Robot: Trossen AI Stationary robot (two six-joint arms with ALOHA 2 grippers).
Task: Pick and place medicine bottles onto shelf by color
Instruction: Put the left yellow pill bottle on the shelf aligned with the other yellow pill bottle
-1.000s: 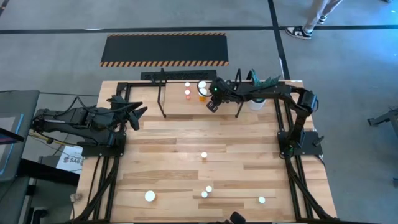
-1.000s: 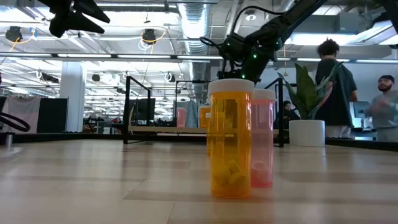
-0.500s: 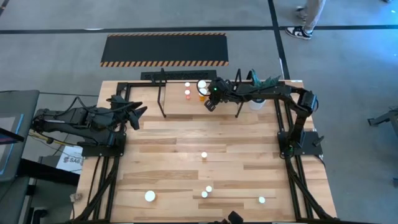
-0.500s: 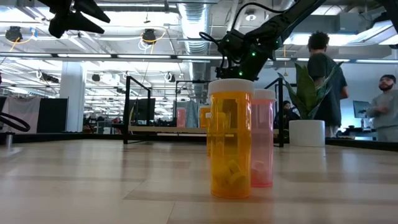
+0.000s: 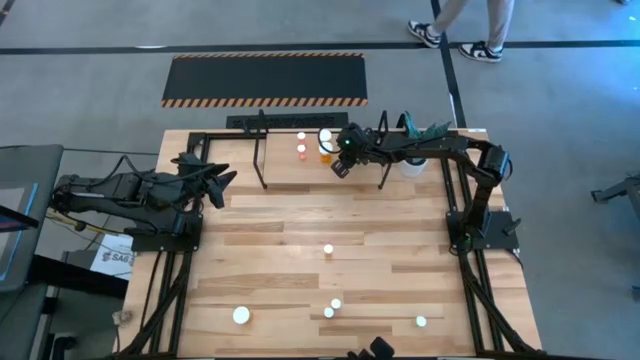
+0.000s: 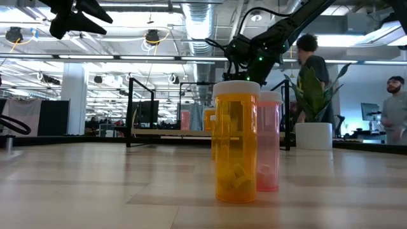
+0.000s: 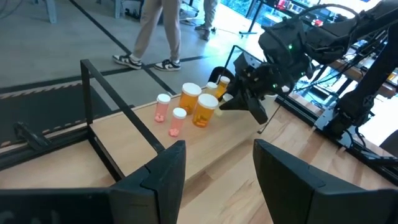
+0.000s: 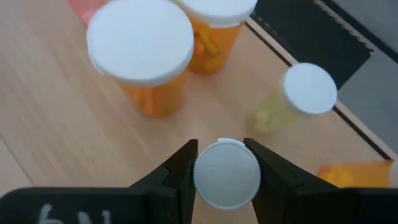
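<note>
My right gripper (image 8: 221,163) is shut on a small white-capped bottle (image 8: 227,173) over the shelf (image 5: 262,150) at the table's far side. Just beyond the gripper, two large orange bottles (image 8: 147,59) and a small pale one (image 8: 297,96) stand upright on the shelf board (image 7: 140,134), with two small pink ones (image 7: 163,107) further along it. My left gripper (image 7: 221,180) is open, raised at the table's left, with nothing between its fingers. Several loose bottles (image 5: 327,249) stand on the near part of the table. My right gripper pinches the round white cap (image 8: 227,173) of the small bottle between its two fingers, one on each side. The fingers slant down from the table's right. The cap hides the body, and I cannot tell whether the bottle's bottom rests on the board.
A white pot with a green plant (image 5: 412,165) stands just right of the shelf, under my right arm. A black mat with striped edges (image 5: 265,80) lies on the floor beyond the table. A large orange bottle (image 6: 236,143) and a pink one (image 6: 268,143) stand near the front edge. People walk behind.
</note>
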